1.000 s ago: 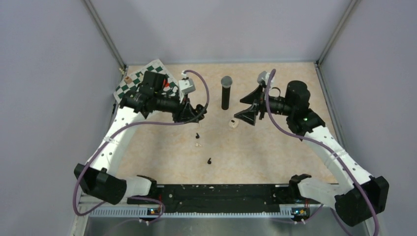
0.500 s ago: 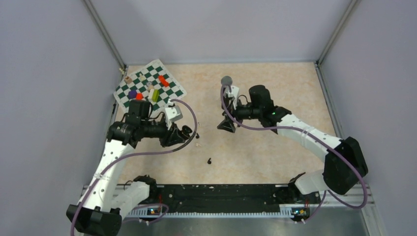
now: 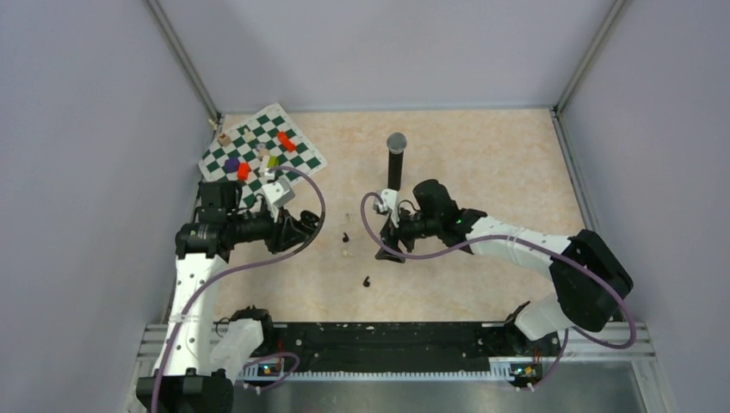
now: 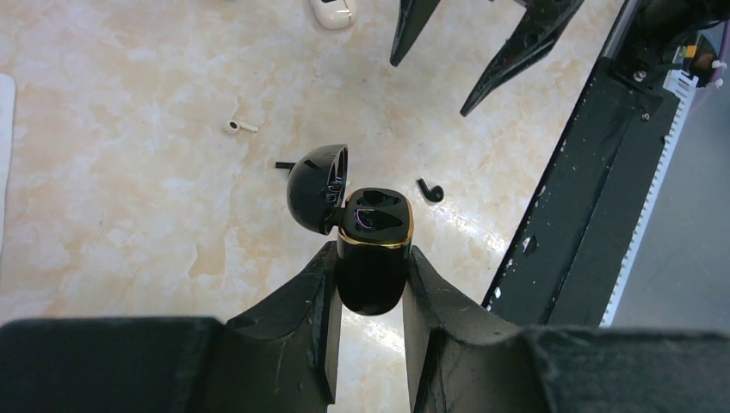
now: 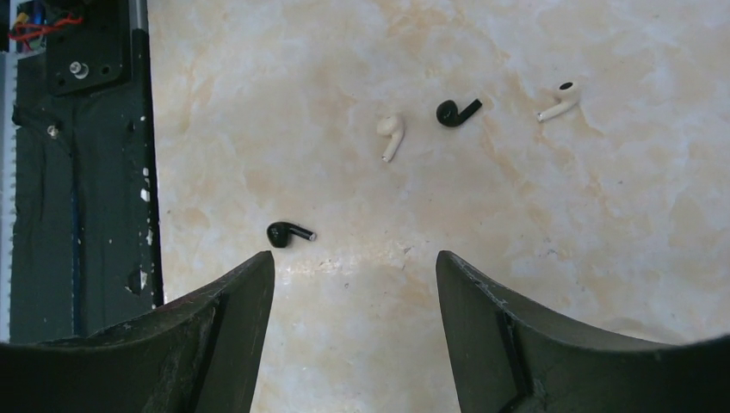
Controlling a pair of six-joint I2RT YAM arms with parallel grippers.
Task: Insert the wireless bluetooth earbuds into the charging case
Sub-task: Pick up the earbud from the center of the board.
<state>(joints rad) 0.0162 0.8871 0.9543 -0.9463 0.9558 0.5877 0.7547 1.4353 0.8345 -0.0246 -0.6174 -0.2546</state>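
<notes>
The open black case [image 4: 372,222] is gripped in the left hand [image 4: 368,256]. The right hand [image 5: 355,258] is spread open over four loose earbuds [image 5: 390,135] on the tabletop [image 5: 534,232]. The near black earbud [image 5: 288,233] should probably be pinched next.

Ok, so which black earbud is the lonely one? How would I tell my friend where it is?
Find the long black rail along the near edge of the table. Just beyond the rail's middle, on the marbled top, lies one black earbud. It sits alone and nearest the rail, while the other black earbud lies farther back beside a white earbud.
</notes>
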